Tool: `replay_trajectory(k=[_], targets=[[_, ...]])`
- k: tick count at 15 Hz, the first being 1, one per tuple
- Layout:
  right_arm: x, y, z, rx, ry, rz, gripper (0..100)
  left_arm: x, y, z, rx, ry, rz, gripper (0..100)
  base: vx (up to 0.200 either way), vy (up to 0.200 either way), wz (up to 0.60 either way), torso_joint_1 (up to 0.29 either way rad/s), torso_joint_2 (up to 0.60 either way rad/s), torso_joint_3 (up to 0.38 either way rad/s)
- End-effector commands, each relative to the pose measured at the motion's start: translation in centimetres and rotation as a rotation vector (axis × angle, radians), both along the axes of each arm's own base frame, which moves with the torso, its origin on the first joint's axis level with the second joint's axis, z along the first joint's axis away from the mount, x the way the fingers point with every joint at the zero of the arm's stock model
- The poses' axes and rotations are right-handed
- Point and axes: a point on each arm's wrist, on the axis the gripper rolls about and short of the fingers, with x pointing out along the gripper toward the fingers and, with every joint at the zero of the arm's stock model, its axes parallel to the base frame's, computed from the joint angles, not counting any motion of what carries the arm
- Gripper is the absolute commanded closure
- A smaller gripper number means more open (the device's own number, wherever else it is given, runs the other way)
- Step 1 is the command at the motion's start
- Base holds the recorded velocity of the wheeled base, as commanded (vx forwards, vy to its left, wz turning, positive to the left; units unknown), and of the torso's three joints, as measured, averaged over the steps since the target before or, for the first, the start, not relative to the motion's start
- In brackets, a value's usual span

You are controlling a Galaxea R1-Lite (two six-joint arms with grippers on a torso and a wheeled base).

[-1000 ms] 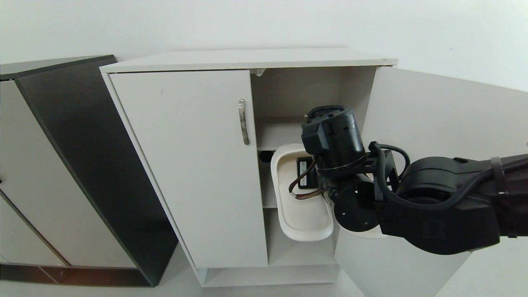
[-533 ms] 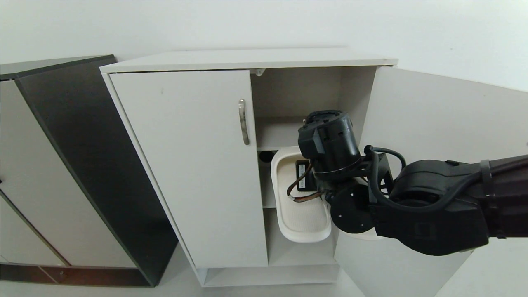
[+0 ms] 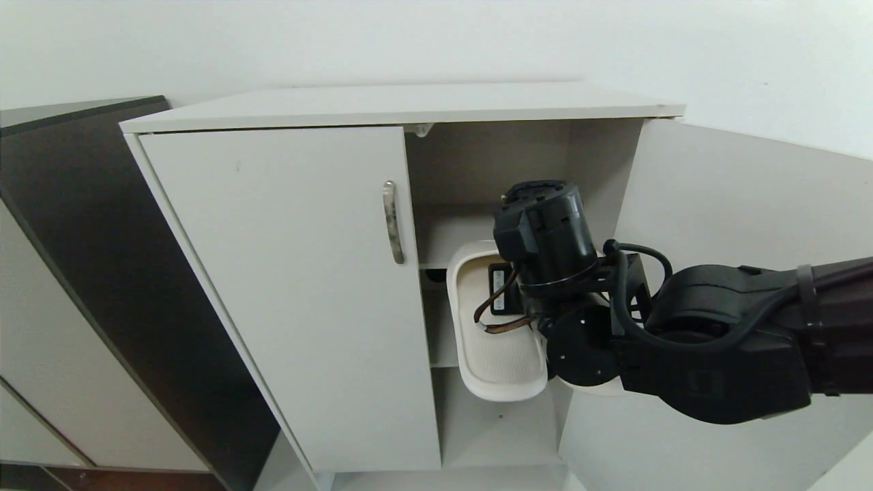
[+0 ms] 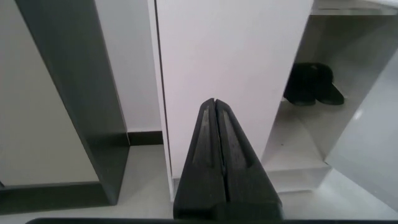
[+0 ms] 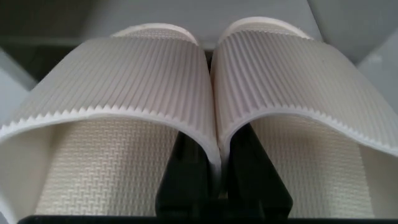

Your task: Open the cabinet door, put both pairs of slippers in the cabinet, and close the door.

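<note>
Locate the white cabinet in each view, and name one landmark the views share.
Head view: cabinet in the centre, its right door standing open.
Left wrist view: closed door straight beyond the left hand.
Right wrist view: open compartment behind the white slippers.
Shared landmark: the open compartment.

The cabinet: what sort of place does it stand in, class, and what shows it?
Probably a home entryway, or a mock-up of one: a white cabinet with one door open, dark slippers inside, and cream slippers in the right pincer.

Soft, even indoor light brightens the white cabinet point(image 3: 286, 293), its open interior shaded, its straight edges splaying in the head view.
</note>
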Motion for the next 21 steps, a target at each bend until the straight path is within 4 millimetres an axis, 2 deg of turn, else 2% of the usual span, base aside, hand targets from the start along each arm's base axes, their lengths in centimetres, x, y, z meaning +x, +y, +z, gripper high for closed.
replay_trajectory(k=[1,5,9,12,16,21], targets=[[0.1,0.0,-0.1,-0.001,0.000,-0.002,100,0.0,0.0,0.0,-0.002,0.000,0.001,100,0.200,0.000,0.00,0.007,0.00,0.007],[0.2,0.0,-0.3,-0.003,0.002,-0.005,100,0.0,0.0,0.0,-0.002,0.000,-0.001,100,0.200,0.000,0.00,0.002,0.00,0.005],[1.6,-0.2,-0.6,0.016,-0.015,-0.026,100,0.0,0.0,0.0,-0.003,0.001,-0.001,100,0.000,0.000,0.00,0.000,0.00,0.000],[1.8,0.0,-0.7,0.018,-0.008,-0.007,100,0.0,0.0,0.0,-0.003,0.000,0.000,100,0.000,0.000,0.00,0.000,0.00,0.000],[3.5,0.1,-1.3,0.007,-0.003,-0.017,100,0.0,0.0,0.0,-0.003,0.001,0.000,100,0.000,0.000,0.00,0.000,0.00,0.000],[7.4,1.3,-0.9,0.002,-0.043,-0.022,100,0.0,0.0,0.0,-0.006,-0.002,-0.001,100,0.000,0.000,0.00,0.000,0.00,0.000]])
